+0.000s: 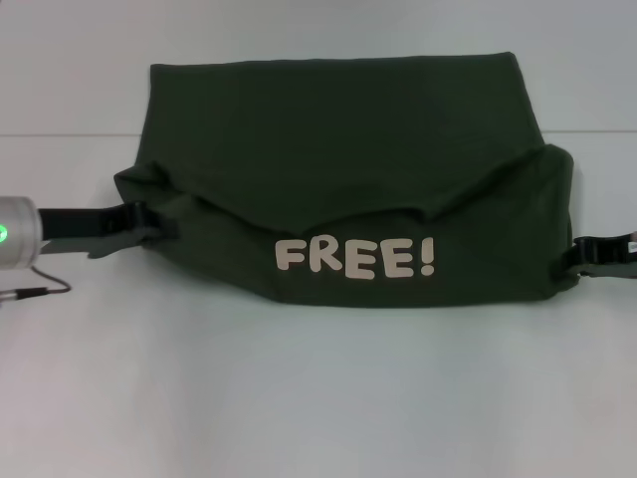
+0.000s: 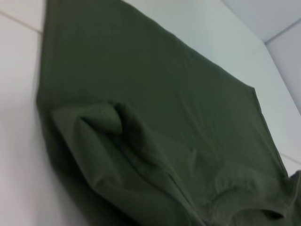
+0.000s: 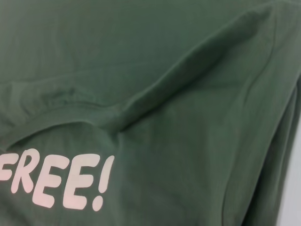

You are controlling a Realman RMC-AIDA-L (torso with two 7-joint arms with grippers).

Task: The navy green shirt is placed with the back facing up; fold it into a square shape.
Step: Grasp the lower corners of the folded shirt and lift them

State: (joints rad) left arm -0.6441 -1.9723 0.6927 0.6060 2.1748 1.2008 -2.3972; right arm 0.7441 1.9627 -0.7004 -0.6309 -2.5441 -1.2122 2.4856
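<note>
The navy green shirt [image 1: 338, 139] lies across the white table [image 1: 318, 398]. Its near part is turned over toward the back, so the cream "FREE!" lettering [image 1: 353, 257] faces up. This flap sags in the middle and is held up at both ends. My left gripper [image 1: 159, 227] is shut on the flap's left edge. At the right edge, my right gripper [image 1: 569, 261] pinches the flap as well. The left wrist view shows the bunched shirt [image 2: 155, 94] up close. In the right wrist view the shirt [image 3: 164, 56] fills the picture, with the lettering [image 3: 56, 181] on it.
My left wrist with a green light [image 1: 10, 234] and a thin cable [image 1: 30, 291] sit at the table's left edge. Bare white tabletop stretches in front of the shirt. A pale wall rises behind the table.
</note>
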